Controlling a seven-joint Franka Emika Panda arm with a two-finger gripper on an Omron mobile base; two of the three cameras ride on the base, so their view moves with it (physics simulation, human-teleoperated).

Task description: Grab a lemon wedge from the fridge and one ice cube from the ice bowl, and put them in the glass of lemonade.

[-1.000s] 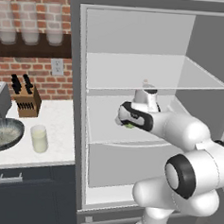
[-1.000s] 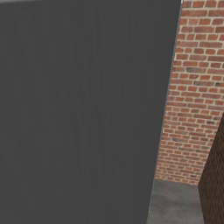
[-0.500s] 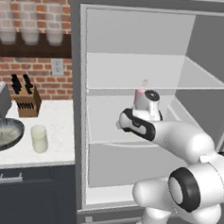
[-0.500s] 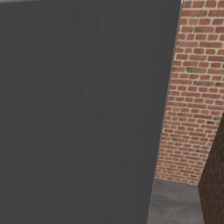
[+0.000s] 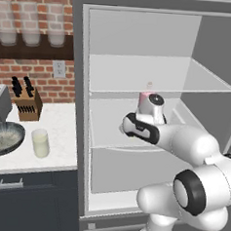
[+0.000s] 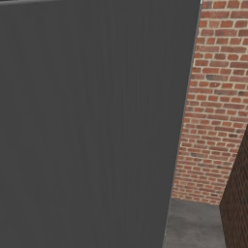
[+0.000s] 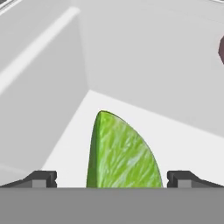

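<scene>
White fridge (image 5: pixel 139 85) walls surround the tool (image 7: pixel 111 178), whose tips sit wide either side of the lemon wedge (image 7: pixel 122 153), not yet gripped. Fetching step underway; next, grip it and carry it toward the glass of lemonade (image 5: pixel 40 142) on the worktop (image 5: pixel 57 133).

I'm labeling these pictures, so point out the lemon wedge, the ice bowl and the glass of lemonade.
lemon wedge (image 7: pixel 122 153): hand view, its green flesh.
ice bowl (image 5: pixel 4 138): left base view, the ice inside.
glass of lemonade (image 5: pixel 40 143): left base view, its side wall.
</scene>
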